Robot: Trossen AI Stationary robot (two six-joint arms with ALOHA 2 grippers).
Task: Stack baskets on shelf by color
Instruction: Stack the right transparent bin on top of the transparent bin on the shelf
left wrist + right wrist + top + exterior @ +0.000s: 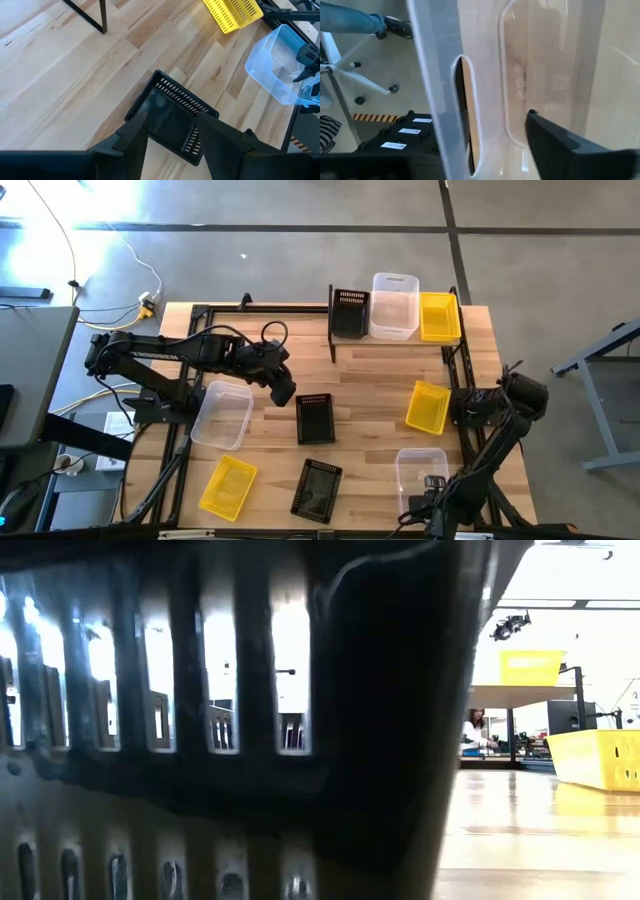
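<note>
Filling the low view's near field is a black basket's slatted wall [200,740]. From the left, the left pincer [284,392] hovers with fingers spread just left of the middle black basket [315,418], which lies flat on the tabletop [370,380] in front of the shelf [400,340], long axis running toward it. Pickup seems the step in hand; next, descend and close over a rim. At right, the right pincer [432,482] sits at the clear tub [420,470], closing on its wall but not yet gripping it.
</note>
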